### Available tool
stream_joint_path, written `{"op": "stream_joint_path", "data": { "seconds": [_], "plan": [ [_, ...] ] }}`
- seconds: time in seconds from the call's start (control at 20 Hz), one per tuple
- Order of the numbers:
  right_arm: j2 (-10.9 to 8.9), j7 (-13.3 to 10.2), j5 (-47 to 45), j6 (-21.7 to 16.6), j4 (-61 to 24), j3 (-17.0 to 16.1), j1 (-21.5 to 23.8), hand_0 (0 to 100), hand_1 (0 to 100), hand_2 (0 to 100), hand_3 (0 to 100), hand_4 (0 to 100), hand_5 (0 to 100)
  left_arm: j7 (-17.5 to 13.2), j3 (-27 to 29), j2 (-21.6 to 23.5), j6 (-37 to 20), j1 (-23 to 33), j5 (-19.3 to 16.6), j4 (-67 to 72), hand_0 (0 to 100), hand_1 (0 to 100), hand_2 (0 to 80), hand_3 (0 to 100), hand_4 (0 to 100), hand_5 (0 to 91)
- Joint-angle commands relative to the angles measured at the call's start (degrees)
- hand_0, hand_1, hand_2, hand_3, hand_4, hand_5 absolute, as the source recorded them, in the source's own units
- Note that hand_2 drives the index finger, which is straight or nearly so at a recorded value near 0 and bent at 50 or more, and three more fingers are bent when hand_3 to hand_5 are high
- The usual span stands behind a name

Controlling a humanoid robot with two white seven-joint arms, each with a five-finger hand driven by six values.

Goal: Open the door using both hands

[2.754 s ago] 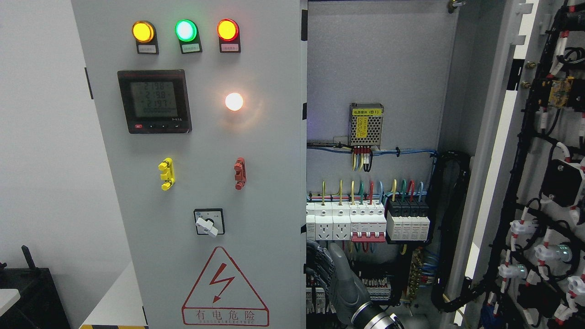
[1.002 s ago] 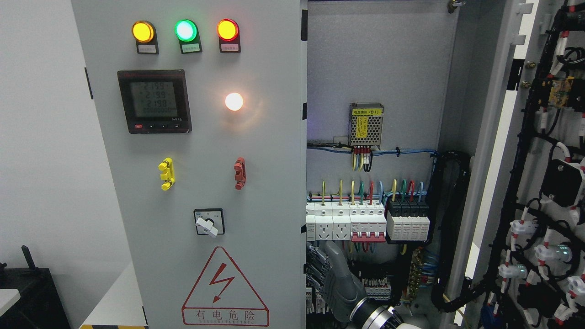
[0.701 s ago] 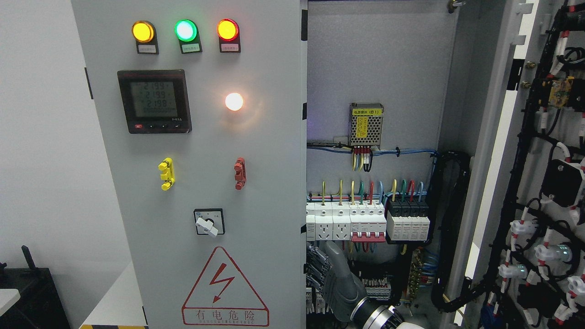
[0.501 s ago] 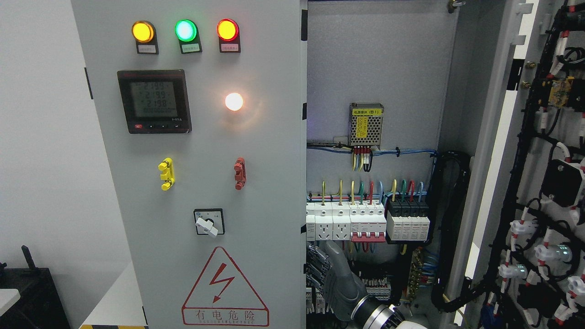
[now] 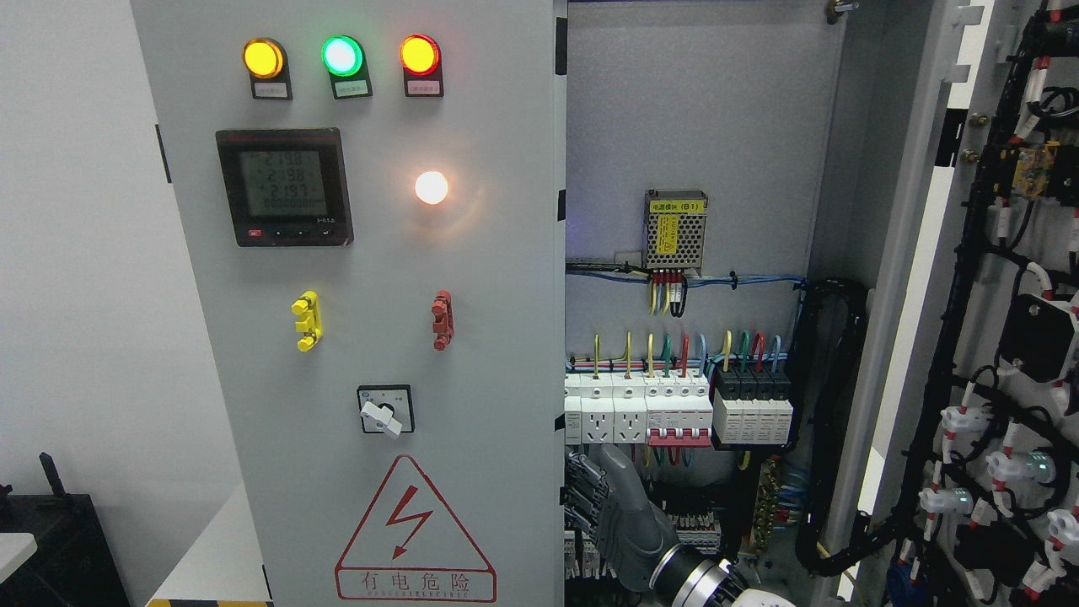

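Note:
The grey left door point(image 5: 379, 253) of the electrical cabinet stands closed, with three lit lamps, a meter and a hazard triangle on it. The right door point(image 5: 1011, 337) is swung wide open at the far right, its wired inner side showing. My right hand point(image 5: 586, 497) comes up from the bottom edge, right of the middle. It sits low inside the opening, its fingers point(image 5: 582, 489) curled against the left door's right edge with the tips hidden behind it. The thumb point(image 5: 620, 464) points up. My left arm does not show.
Inside the cabinet point(image 5: 691, 126) a row of breakers and sockets point(image 5: 674, 413) sits just above my hand, with a power supply point(image 5: 675, 219) higher up and cable bundles point(image 5: 830, 405) at the right. A black box point(image 5: 50, 548) and a white ledge point(image 5: 211, 556) lie lower left.
My right hand has turned slightly, fingers staying at the left door's edge. Neither door has visibly moved.

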Motion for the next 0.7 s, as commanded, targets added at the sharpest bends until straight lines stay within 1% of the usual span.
{"op": "stream_joint_path", "data": {
  "seconds": [0.0,0.65],
  "plan": [
    [-0.27,0.74,-0.02,0.45,0.16,0.02,-0.06,0,0,0,0,0,0,-0.02,0.00,-0.04,0.02,1.67,0.00,-1.85,0,0,0.0,0,4,0.0],
    [-0.36,0.92,-1.69,0.72,-0.02,0.02,-0.41,0,0,0,0,0,0,-0.02,0.00,0.05,0.02,1.67,0.00,-1.85,0,0,0.0,0,4,0.0]
  ]
}}
